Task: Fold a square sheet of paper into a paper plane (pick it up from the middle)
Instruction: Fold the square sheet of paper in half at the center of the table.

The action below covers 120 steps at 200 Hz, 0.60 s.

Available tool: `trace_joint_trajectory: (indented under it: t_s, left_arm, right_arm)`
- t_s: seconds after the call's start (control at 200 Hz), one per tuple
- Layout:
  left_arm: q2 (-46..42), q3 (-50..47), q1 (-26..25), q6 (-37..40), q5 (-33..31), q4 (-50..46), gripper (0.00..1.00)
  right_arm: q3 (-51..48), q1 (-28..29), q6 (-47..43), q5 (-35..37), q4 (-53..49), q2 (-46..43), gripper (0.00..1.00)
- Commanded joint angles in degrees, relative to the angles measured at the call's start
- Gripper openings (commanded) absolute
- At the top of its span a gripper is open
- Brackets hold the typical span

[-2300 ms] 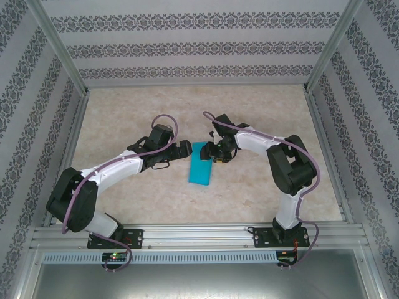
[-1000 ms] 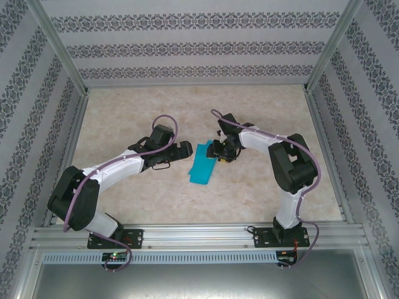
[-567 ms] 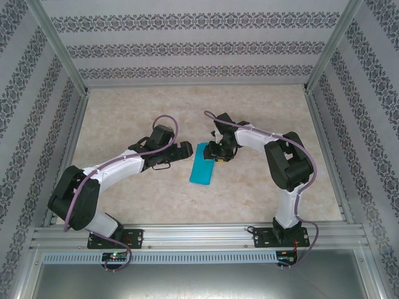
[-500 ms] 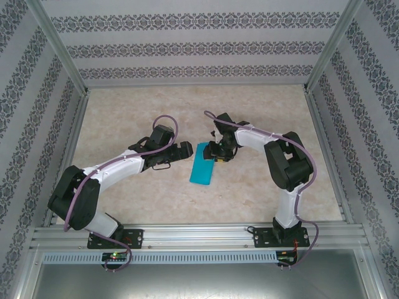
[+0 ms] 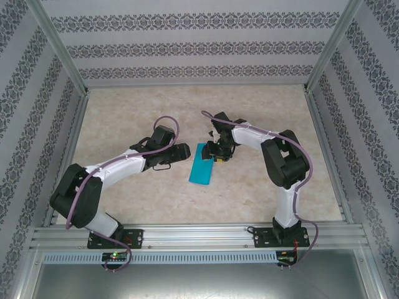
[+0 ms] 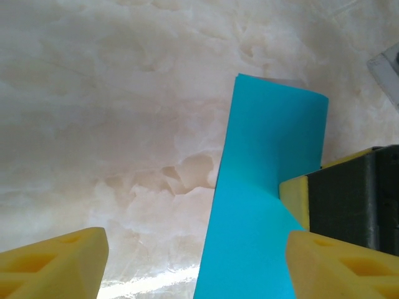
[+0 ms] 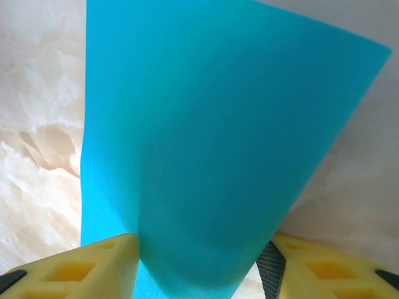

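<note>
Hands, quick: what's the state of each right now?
Left hand: open, holding nothing.
Right hand: straddling the square sheet of paper; grip cannot be told.

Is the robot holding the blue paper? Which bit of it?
The teal-blue folded paper sheet has its far right edge inside the right tool; a true grip cannot be told. The left tool is open, holding nothing.

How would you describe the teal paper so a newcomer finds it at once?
On the beige marble-patterned table, look near the middle, between the left gripper and right gripper. The thin teal-blue paper sheet sits there as a narrow rectangle, the one vivid colour against pale stone.
</note>
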Motion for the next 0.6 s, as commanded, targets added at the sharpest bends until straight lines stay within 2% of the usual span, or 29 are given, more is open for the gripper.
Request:
trace_joint_trajectory:
  t_s: [0.0,0.15,0.2,0.594]
  left_arm:
    - [1.7,1.7,0.8,-0.4,0.2,-3.0,0.66]
    - [4.4,3.6,1.8,-1.0,3.0,-4.2,0.49]
    - [4.9,4.0,1.8,-1.1,3.9,-3.8,0.46]
    - [5.8,4.7,2.4,-0.5,6.1,-3.2,0.42]
  right_arm:
    - [0.3,0.6,-0.8,3.0,-3.5,2.0,0.55]
    - [0.7,0.2,-1.3,4.4,-5.0,2.1,0.56]
    - [0.7,0.3,-1.4,4.4,-5.1,2.2,0.56]
    - [1.5,-0.3,-2.8,5.1,-6.8,2.4,0.56]
